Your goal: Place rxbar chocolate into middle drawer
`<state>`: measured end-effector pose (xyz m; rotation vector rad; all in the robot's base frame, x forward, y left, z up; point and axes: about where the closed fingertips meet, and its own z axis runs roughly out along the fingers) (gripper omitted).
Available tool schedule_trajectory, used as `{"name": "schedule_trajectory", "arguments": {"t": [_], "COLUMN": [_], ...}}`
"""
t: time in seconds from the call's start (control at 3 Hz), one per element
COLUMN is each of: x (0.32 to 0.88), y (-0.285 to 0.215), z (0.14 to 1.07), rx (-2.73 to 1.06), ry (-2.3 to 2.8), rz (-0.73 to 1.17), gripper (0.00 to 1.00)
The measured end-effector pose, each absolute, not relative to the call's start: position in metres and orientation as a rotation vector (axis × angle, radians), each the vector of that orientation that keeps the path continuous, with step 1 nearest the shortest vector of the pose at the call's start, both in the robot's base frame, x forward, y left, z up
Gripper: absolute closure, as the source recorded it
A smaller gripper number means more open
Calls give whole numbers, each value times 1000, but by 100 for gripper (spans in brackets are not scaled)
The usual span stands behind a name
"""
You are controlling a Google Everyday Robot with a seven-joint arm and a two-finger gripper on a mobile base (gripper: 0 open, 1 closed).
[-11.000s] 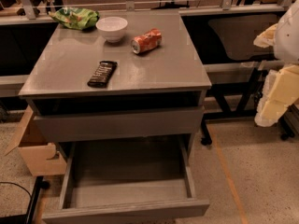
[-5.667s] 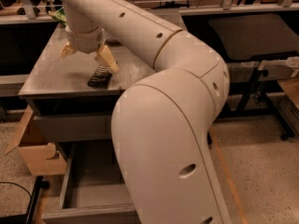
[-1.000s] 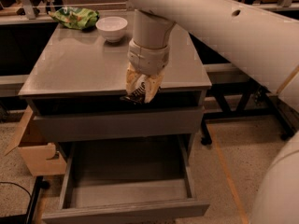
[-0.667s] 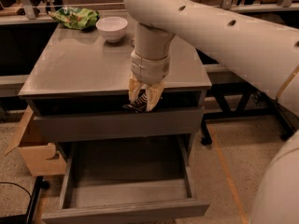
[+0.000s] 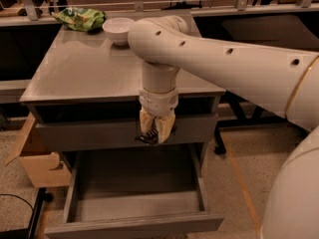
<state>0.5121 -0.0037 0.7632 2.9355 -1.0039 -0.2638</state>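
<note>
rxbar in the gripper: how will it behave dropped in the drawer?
Probably light: the gripper, above the open middle drawer, holds the rxbar chocolate in a pinch. Flat bar, unlikely to roll; may skid on the smooth floor.

The pale tan gripper (image 5: 156,133), above the back edge of the plain grey middle drawer (image 5: 139,205), clasps the black rxbar chocolate (image 5: 147,139). The arm (image 5: 224,63) is off-white with dark round dots. At the grey cabinet top's (image 5: 79,68) far edge sit a white bowl (image 5: 118,30) and a green bag (image 5: 79,19).
</note>
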Motion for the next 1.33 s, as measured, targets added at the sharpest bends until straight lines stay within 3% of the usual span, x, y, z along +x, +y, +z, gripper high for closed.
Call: {"name": "schedule_trajectory", "arguments": {"t": [0.67, 1.33], "x": [503, 501], "y": [6, 3], "z": [664, 656], "rx": [2968, 2925], "ry": [-1048, -1080], "rz": [-235, -226], "gripper": [100, 100]}}
